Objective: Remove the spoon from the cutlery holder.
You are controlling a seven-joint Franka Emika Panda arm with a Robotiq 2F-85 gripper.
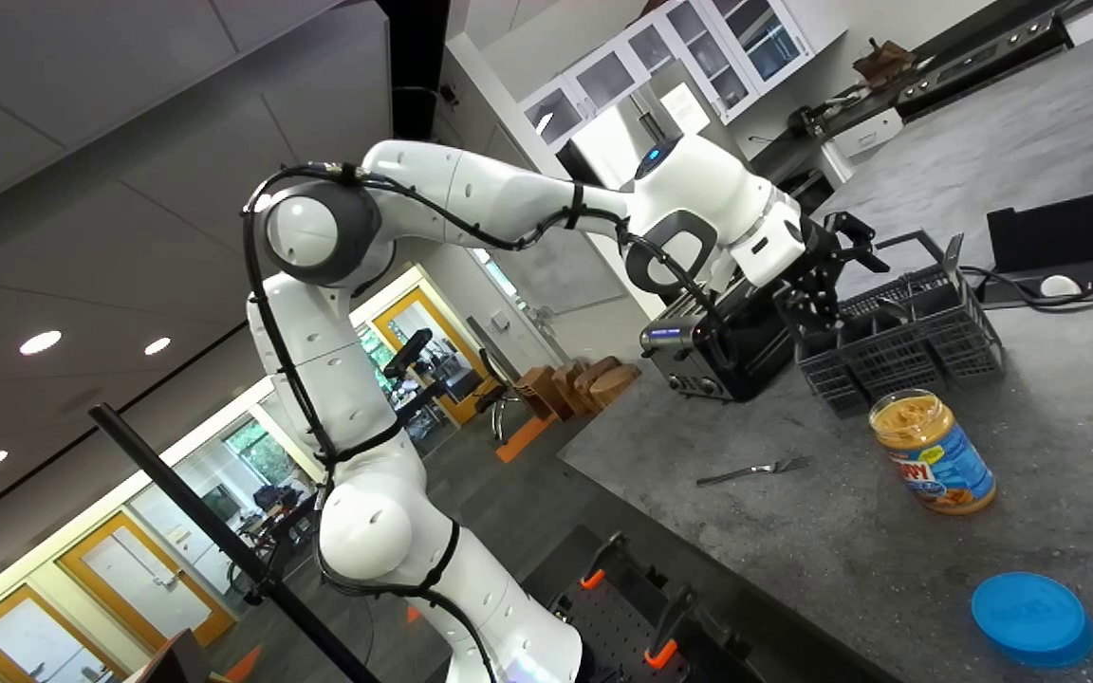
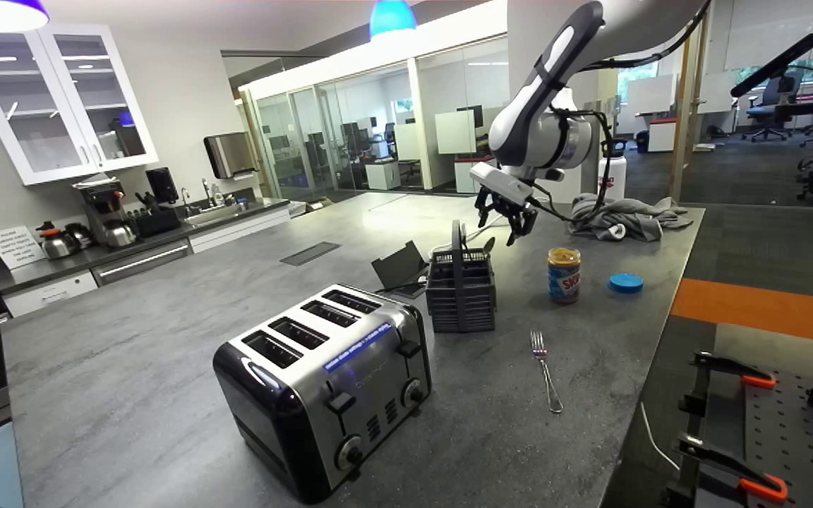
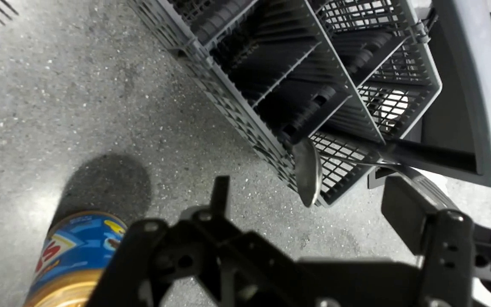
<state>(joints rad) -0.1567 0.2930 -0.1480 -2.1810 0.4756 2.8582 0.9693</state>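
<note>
The cutlery holder is a dark grey basket with mesh walls, several compartments and an arched handle; it stands upright in both exterior views. The silver spoon stands in an end compartment, its oval bowl up and leaning over the corner in the wrist view. Its handle is hidden inside. A fork leans out of the same end, partly behind my right finger. My gripper is open and empty above that end. The spoon bowl lies between the fingertips in the picture, and I see no contact.
A peanut butter jar stands beside the holder, with a blue lid near it. Another fork lies on the table. A four-slot toaster stands close to the holder. A black stand and a grey cloth lie beyond.
</note>
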